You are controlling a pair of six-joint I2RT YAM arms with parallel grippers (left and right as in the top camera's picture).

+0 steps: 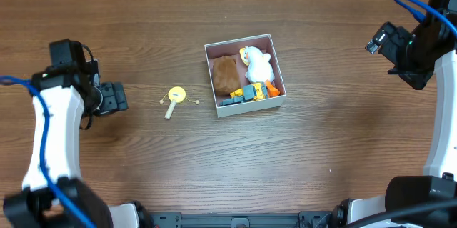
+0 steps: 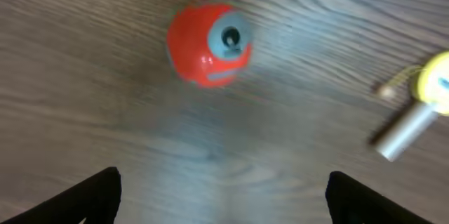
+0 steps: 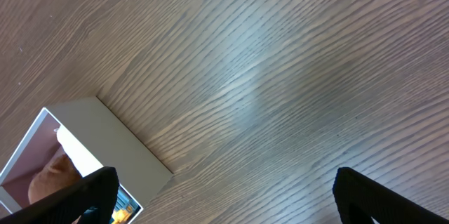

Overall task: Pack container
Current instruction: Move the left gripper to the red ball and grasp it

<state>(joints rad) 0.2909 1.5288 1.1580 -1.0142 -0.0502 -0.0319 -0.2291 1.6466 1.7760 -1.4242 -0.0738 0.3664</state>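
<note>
My left gripper (image 2: pixel 221 199) is spread wide, a red ball (image 2: pixel 209 43) at its 12 o'clock and a yellow toy (image 2: pixel 421 101) at 2. My right gripper (image 3: pixel 224 196), spread too, hangs over the wooden table (image 3: pixel 280 76); the container (image 3: pixel 105 136), toys (image 1: pixel 226 75) inside, lies at its 8 o'clock.

Robot lab; wood-grain table (image 1: pixel 321 149) w/ 2 blue-cabled arms (image 1: pixel 50 131).

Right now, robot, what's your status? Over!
Left gripper open, empty; right gripper open, empty. Container holds brown plush, white duck, toy truck. Red round toy, yellow rattle out on table.
</note>
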